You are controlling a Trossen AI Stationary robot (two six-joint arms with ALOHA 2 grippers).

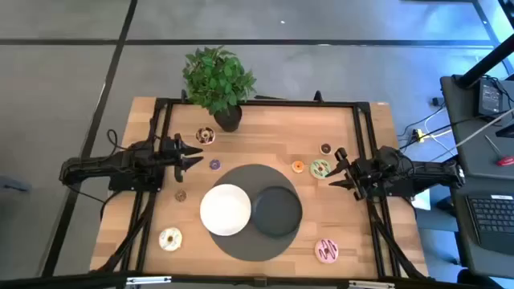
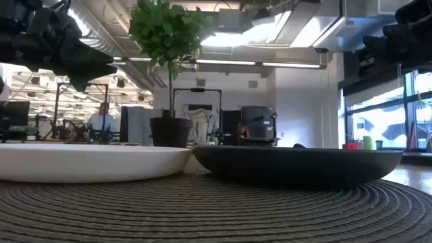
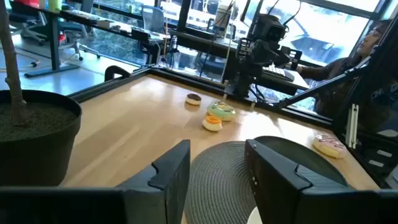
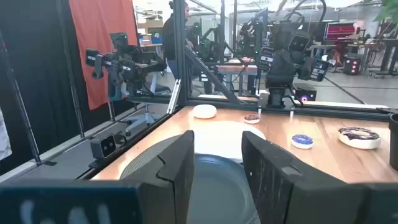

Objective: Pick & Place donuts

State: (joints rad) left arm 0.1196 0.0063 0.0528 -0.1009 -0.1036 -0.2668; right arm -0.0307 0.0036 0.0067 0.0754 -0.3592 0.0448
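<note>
Wooden tabletop point(image 1: 265, 132) is strewn with small iced ring donuts point(image 1: 320, 168) around a round woven mat point(image 1: 255, 241). Left gripper point(image 1: 193, 156) and right gripper point(image 1: 337, 170) are held open, empty, at opposite edges.

Low view: donuts hidden behind white plate point(image 2: 88, 162), black plate point(image 2: 297, 165)

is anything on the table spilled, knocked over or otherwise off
Nothing stands out. The donuts, such as the green donut and the pink donut, lie scattered flat on the wood, none on the white plate or black plate yet. The potted plant stands upright. Left gripper and right gripper hover open, holding nothing.
</note>
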